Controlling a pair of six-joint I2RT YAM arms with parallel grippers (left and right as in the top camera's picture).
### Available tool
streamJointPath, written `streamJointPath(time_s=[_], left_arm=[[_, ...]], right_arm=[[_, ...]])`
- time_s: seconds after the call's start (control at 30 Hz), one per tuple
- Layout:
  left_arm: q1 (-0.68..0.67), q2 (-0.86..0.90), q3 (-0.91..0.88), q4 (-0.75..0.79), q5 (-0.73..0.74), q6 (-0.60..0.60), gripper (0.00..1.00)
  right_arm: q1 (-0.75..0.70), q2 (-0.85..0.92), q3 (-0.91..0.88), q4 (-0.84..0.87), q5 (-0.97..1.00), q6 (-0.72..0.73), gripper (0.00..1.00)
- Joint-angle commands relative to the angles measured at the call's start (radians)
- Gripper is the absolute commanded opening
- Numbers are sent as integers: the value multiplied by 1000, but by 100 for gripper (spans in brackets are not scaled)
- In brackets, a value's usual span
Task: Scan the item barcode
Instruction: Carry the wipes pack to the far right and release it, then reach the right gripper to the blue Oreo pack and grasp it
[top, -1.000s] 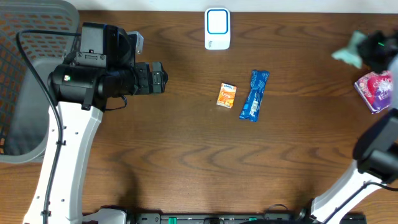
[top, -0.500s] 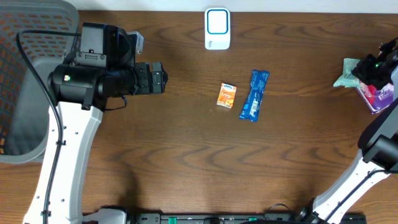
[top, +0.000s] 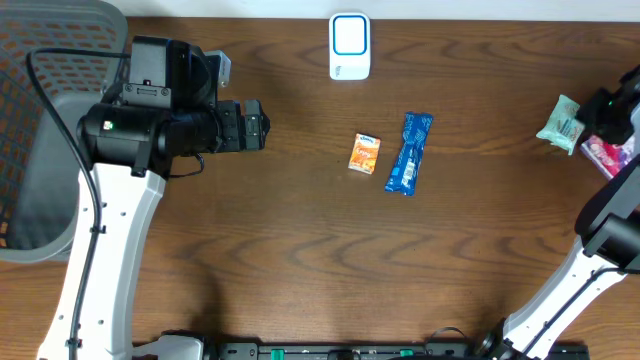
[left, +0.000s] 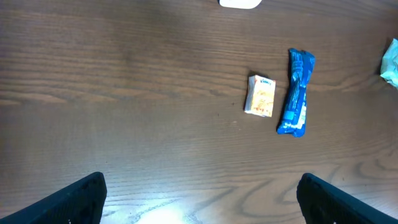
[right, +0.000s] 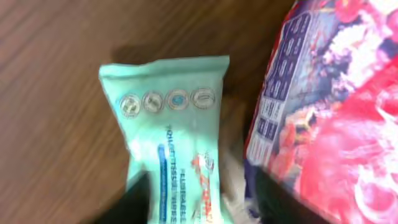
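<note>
A grey mesh basket (top: 40, 130) sits far left. The left jaws hang wide open over the woodgrain bench (top: 300, 250), holding nothing. Mid-bench are a white scanner (top: 349, 46), a small orange carton (top: 365, 153) and a crinkled blue wrapper (top: 409, 152). Far right, the glossy mint-green packet (top: 560, 122) lies flat beside a pink pack (top: 605, 155). The right jaws stand part-open astride its end; contact is unclear.

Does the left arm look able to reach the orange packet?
Probably yes: the left claw is open, and only bare table lies between it and the orange packet; the blue packet lies beyond.
</note>
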Motion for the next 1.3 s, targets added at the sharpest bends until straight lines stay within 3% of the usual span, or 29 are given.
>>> streamJointPath(time_s=[0.0,0.07,0.1,0.17,0.3,0.47,0.67,0.83,1.03,1.07,1.17,1.27], left_arm=[[3,2,-2,-2,-9,-2,98],[3,2,-2,-2,-9,-2,98],[3,2,-2,-2,-9,-2,98],[3,2,-2,-2,-9,-2,98],[3,2,-2,-2,-9,-2,98],[3,2,-2,-2,-9,-2,98],[3,2,-2,-2,-9,-2,98],[2,2,-2,-2,-9,-2,98],[2,2,-2,-2,-9,-2,98],[2,2,-2,-2,-9,-2,98],[3,2,-2,-2,-9,-2,98],[3,2,-2,-2,-9,-2,98]], right_arm=[[29,-70,123,-79,-68,-28,59],[48,-74,165,-145,-256,-77,62],[61,-74,171,-177,-399,-93,79],[94,-74,169,-253,-582,-97,92],[198,-74,157,-447,-624,-213,99],[370,-74,71,-492,-519,-274,99],[544,-74,-110,-376,-359,-144,99],[623,-74,-201,-314,-199,-20,99],[649,-74,-284,-208,-198,-10,99],[649,-74,-299,-189,-199,-2,97],[649,-74,-342,-133,-216,12,72],[650,-74,-372,-98,-224,11,70]])
